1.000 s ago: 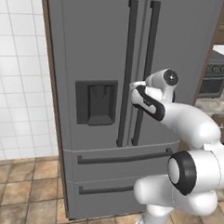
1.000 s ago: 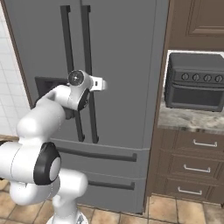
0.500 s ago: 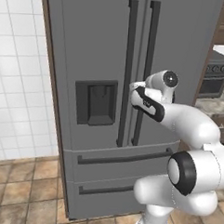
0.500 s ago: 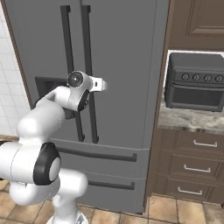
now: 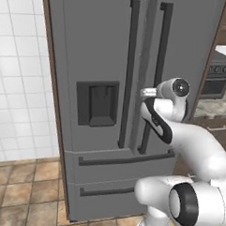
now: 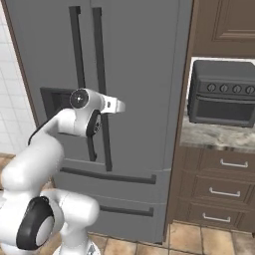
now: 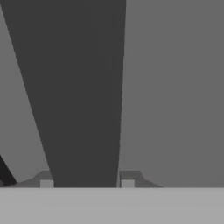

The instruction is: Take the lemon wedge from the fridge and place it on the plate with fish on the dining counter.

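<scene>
The tall grey fridge (image 5: 99, 48) (image 6: 139, 60) stands straight ahead, its right door slightly open. My gripper (image 5: 145, 93) (image 6: 119, 105) is at mid height by the two dark bar handles (image 5: 160, 51). In the hand view a dark handle bar (image 7: 83, 87) runs up between my fingertips (image 7: 46, 180) and fills the gap, so my gripper (image 7: 86, 181) is shut on it. The lemon wedge, the plate with fish and the dining counter are out of view.
Right of the fridge a dark toaster oven (image 6: 223, 92) sits on a stone counter (image 6: 214, 137) above brown drawers (image 6: 219, 189). A white tiled wall (image 5: 18, 81) lies to the left. The dispenser recess (image 5: 97, 102) is on the left door. Tiled floor (image 5: 26, 190) below.
The hand has shifted only slightly at the handles; the right fridge door has begun to swing open.
</scene>
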Motion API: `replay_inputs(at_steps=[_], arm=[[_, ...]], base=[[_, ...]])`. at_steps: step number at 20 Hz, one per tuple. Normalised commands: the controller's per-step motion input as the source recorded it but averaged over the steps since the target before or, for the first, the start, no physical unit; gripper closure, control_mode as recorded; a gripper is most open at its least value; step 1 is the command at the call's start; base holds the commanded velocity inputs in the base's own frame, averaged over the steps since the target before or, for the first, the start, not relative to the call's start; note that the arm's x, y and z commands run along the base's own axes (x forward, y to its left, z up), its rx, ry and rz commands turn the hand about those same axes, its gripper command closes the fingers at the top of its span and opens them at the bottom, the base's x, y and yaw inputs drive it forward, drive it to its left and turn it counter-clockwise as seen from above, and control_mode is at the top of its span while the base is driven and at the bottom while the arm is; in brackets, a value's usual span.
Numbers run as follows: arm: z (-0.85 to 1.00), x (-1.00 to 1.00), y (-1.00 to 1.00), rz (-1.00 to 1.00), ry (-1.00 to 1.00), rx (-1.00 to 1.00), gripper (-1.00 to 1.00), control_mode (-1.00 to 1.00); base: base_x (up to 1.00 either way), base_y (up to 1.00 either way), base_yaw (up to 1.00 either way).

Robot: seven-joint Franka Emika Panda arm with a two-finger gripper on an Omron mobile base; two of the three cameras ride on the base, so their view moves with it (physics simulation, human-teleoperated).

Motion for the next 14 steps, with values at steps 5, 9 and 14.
replay_inputs(at_steps=[5, 9, 14], arm=[[0.0, -1.0, -0.83, -0.17, -0.05, 0.04, 1.0, -1.0], [0.0, -1.0, -0.9, -0.19, -0.04, 0.08, 1.0, -1.0], [0.0, -1.0, -0.96, -0.21, -0.08, 0.11, 1.0, -1.0]], base=[[0.0, 0.0, 0.0], [0.0, 0.0, 0.0], [0.0, 0.0, 0.0]])
